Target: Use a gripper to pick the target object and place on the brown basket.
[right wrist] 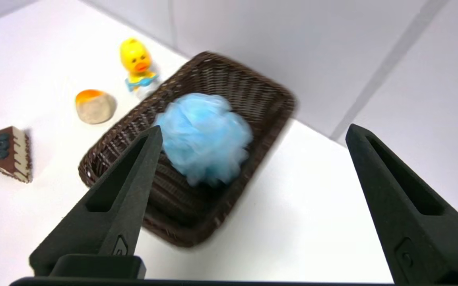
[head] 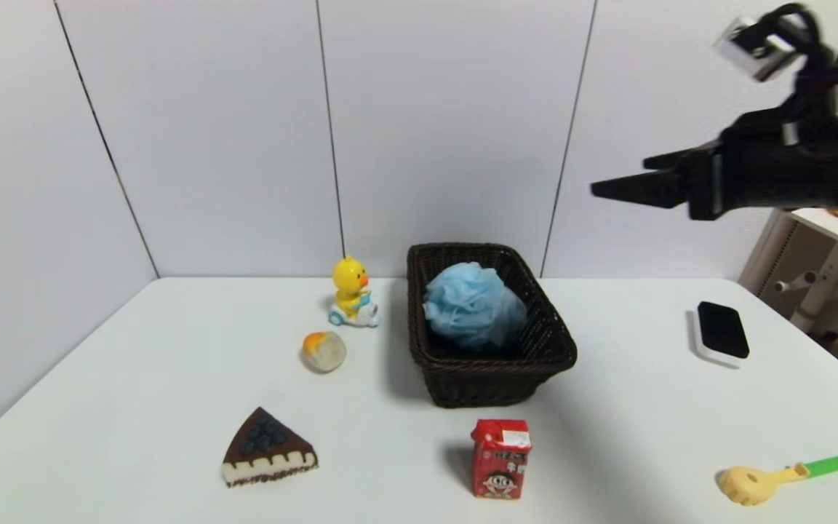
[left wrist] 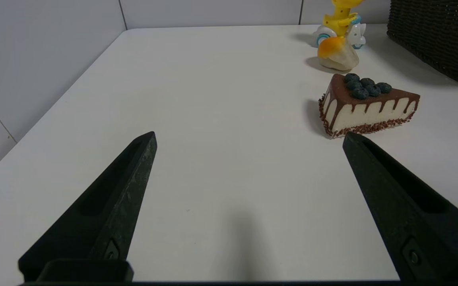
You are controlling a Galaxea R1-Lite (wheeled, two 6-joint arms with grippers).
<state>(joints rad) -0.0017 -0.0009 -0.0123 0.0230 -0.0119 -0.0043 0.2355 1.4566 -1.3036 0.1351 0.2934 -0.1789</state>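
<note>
One pouf sits inside the brown basket.
Your right gripper, upper right, hangs spread and empty, so the drop looks done.

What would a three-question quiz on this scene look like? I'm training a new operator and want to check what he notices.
1. True or false: the fluffy light blue mesh bath pouf lies inside the dark brown woven wicker basket.
2. Which gripper is raised high, right of the basket?
A. left gripper
B. right gripper
3. Fill in: the right gripper's jaws are ____ and hold nothing.

Key: 1 true; 2 B; 3 open. The left gripper, also open, is low over the white table near the chocolate cake slice with blueberries.
</note>
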